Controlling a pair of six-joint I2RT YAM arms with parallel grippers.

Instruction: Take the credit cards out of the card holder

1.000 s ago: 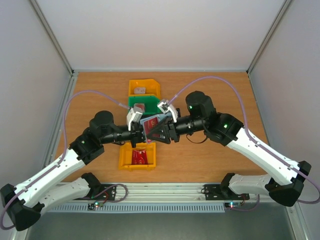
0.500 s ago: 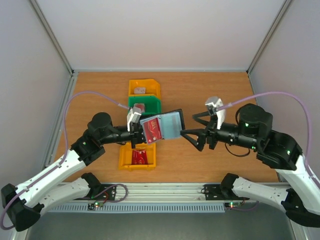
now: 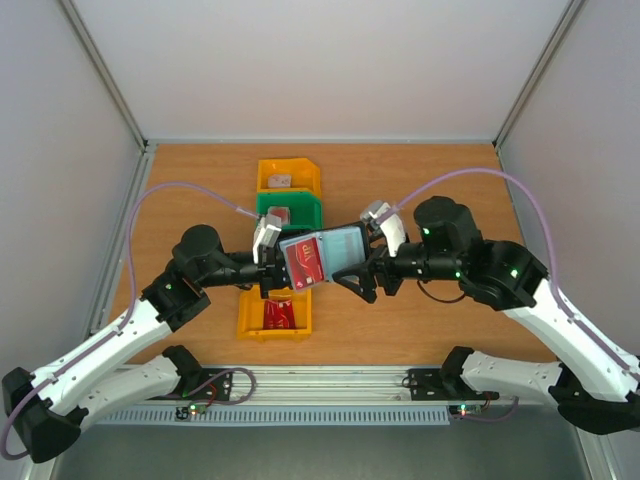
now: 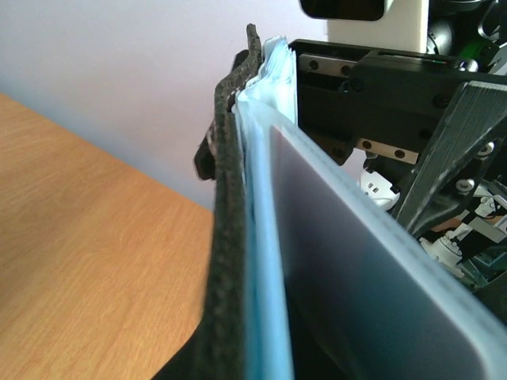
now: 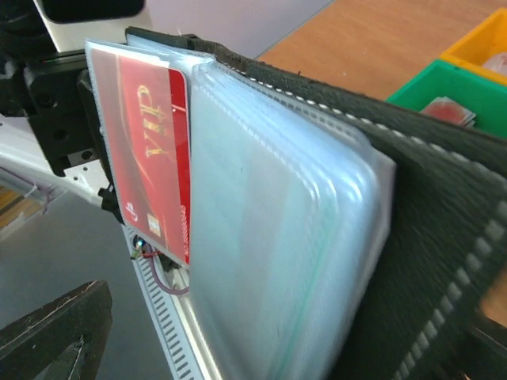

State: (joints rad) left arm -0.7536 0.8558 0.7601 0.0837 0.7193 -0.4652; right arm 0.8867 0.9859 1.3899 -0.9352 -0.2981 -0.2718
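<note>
Top external view: the left gripper (image 3: pixel 271 263) is clamped on the left edge of the card holder (image 3: pixel 328 250), holding it spread open in the air above the bins; the right gripper (image 3: pixel 360 262) stands with jaws wide apart at the holder's right edge — not closed on it; a red credit card (image 3: pixel 306 262) marked "VIP" sits in a clear pocket; underneath, the near yellow bin (image 3: pixel 248 318) holds a second red card (image 3: pixel 281 316); the green bin (image 3: pixel 305 208) and far yellow bin (image 3: pixel 305 175) lie beyond.
</note>
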